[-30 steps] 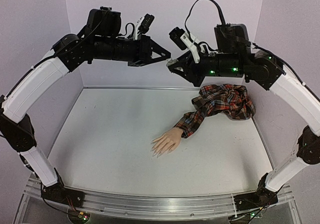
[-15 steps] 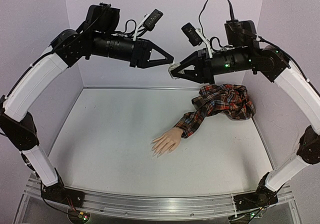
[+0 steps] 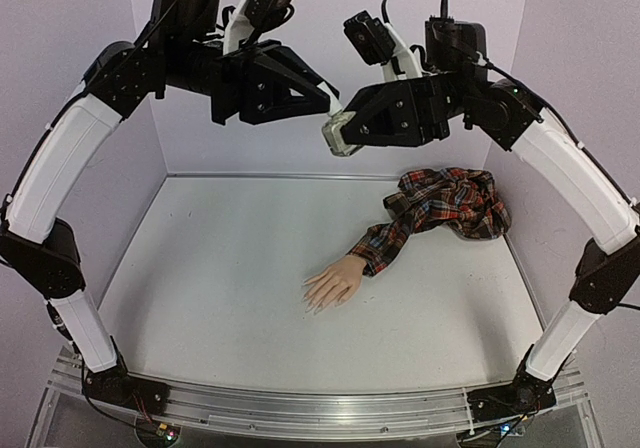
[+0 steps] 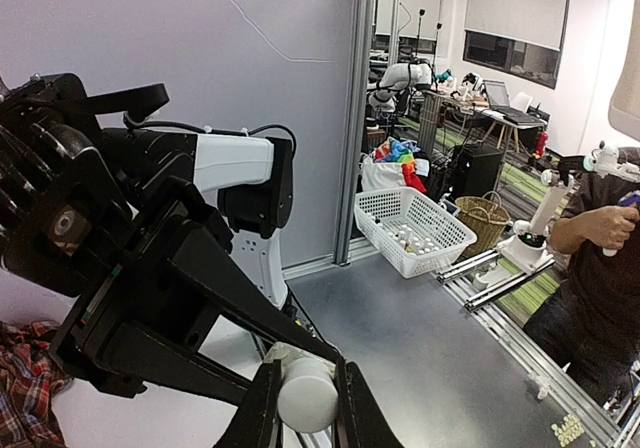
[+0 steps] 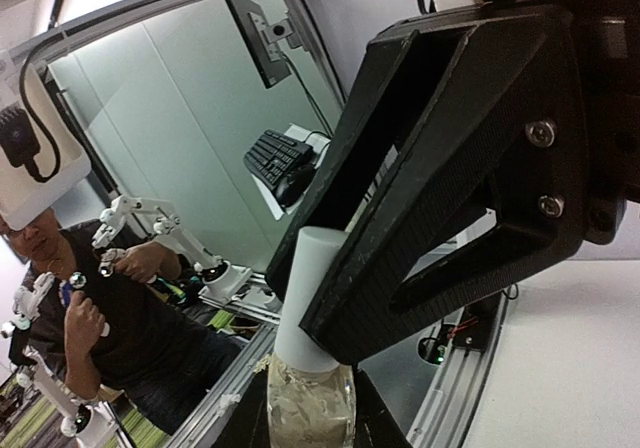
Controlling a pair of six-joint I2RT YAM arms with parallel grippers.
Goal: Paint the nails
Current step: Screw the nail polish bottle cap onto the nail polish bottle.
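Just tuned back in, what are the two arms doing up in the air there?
Both arms are raised above the table, working on one small clear bottle between them. The right gripper is shut on the bottle's body, and the left gripper is shut on its white cap, which looks seated on the bottle. The mannequin hand lies on the table below in its plaid sleeve. Nothing is near its nails, so painting has not begun.

The tabletop (image 3: 230, 268) is overlooked from high behind its near edge. The left end effector (image 4: 305, 403) and right end effector (image 5: 308, 423) are viewed closely from opposing wrists; the white-capped bottle (image 3: 340, 133) is shared by all.
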